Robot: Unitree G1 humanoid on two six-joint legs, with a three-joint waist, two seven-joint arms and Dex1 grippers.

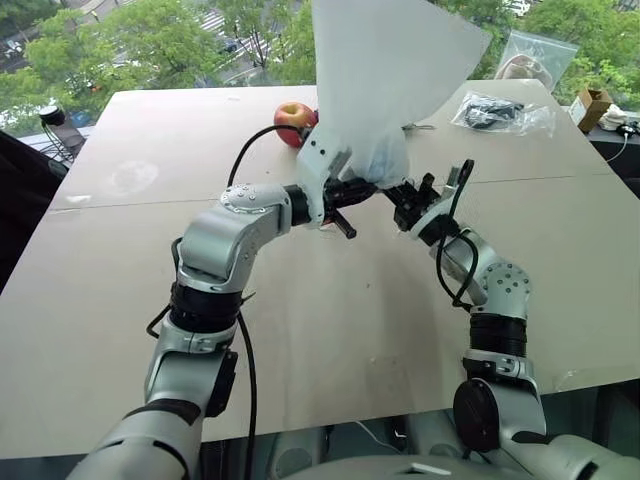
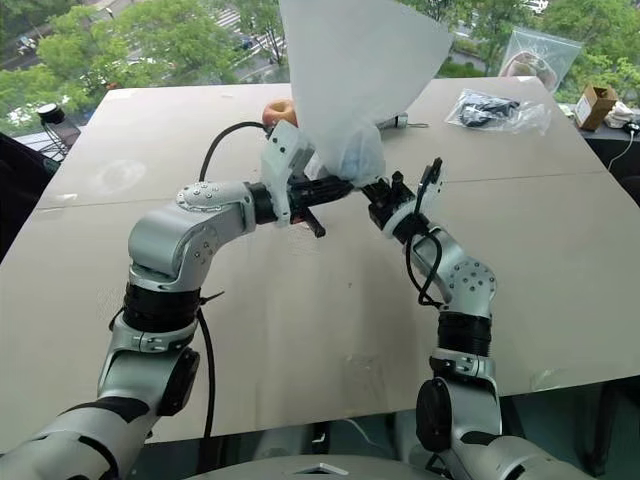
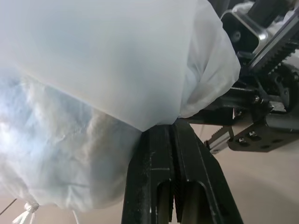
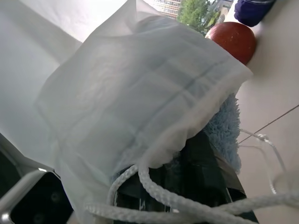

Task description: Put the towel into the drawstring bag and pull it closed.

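Near the upper middle of the head views, both grippers met above the counter (image 1: 330, 330) with the drawstring bag (image 1: 385, 80) raised between them, its white fabric fanning upward toward the top edge. The left gripper (image 3: 174, 140) had its black fingers pressed together, pinching a fold of the bag. The right gripper (image 1: 408, 200) was narrowed at the bag's mouth; its wrist view showed white cord (image 4: 177, 200) looping across its fingers, though what exactly it pinched could not be told. The towel (image 4: 226, 133), blue and fuzzy, poked out of the bag's gathered opening, mostly inside. A red apple (image 1: 294, 122) lay on the counter just behind the bag. A clear plastic bag of dark items (image 1: 500, 113) sat at the upper right.
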